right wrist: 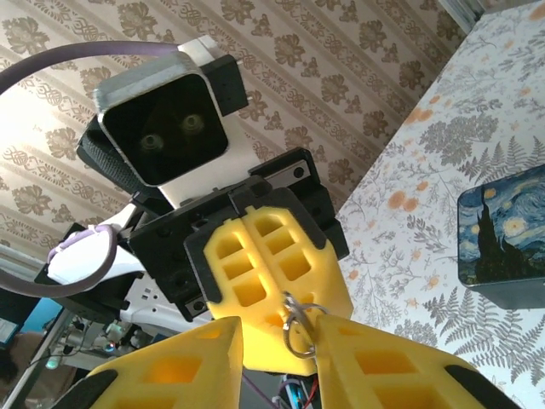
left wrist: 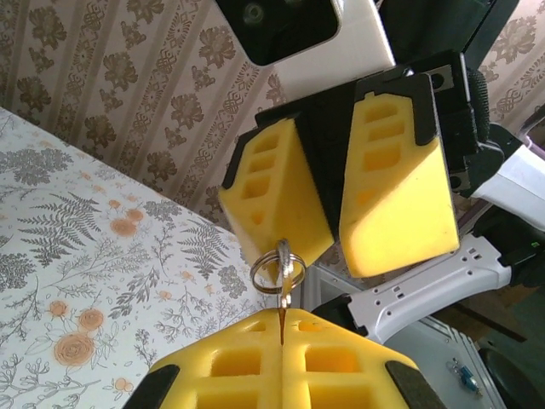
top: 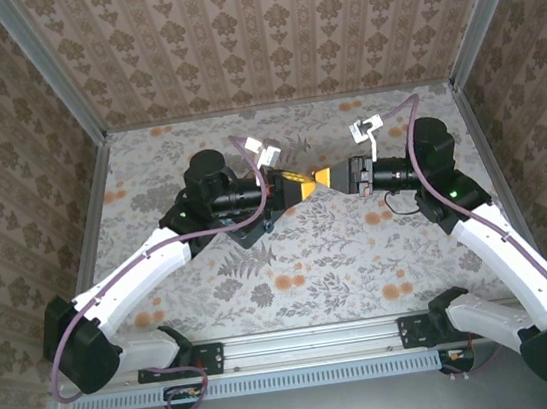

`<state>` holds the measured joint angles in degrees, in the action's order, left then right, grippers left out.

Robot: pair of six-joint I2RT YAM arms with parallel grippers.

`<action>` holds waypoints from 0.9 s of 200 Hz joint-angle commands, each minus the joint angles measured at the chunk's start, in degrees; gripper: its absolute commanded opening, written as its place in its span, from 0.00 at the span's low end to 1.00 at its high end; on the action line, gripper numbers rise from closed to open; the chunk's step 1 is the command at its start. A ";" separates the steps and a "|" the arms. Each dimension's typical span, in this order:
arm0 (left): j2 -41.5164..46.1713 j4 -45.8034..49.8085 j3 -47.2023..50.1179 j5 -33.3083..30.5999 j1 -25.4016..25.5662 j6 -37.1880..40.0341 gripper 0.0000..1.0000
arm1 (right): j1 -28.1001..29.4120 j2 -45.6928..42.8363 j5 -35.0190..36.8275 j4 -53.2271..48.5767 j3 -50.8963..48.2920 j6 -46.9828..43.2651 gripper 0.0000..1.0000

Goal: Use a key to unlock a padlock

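Left wrist view first: we're looking at the left gripper [left wrist: 281, 320] with its two yellow fingers [left wrist: 230, 362] pressed flat together. The thin blade of the key [left wrist: 284, 298] is pinched in the seam between them and stands up out of the tips. The key ring [left wrist: 272, 266] hangs at the key's head, just above those tips.

Facing it, the right gripper [left wrist: 339, 256] has its jaws parted, with a clear dark gap between the two yellow blocks. The ring sits right by the tip of one of them, and we can't tell whether it touches. From the right wrist camera we get the same meeting from the other side: the ring lies in the gap between the right gripper's spread fingers, with the left gripper's closed tips just behind it.

Out to the top camera now. The two grippers meet tip to tip above the middle of the table [top: 359, 244], raised off its surface. The left arm [top: 141, 272] rises from its base at the near edge, elbow out to the left, forearm angling inward, wrist level and pointing right. The right arm [top: 504, 235] mirrors it, elbow out to the right, wrist level and pointing left. The painted box [right wrist: 507, 243] rests on the floral table, apart from both grippers.
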<state>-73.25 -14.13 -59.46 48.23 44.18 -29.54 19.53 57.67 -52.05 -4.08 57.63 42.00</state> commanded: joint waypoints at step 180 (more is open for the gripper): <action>-1.54 5.17 -4.78 1.08 0.83 3.64 0.00 | 0.42 0.34 2.30 -9.94 4.86 -7.62 0.29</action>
<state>-74.30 -9.52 -62.26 48.42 44.34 -27.31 19.66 57.76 -50.94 -12.23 60.45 36.12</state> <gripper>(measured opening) 0.060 0.291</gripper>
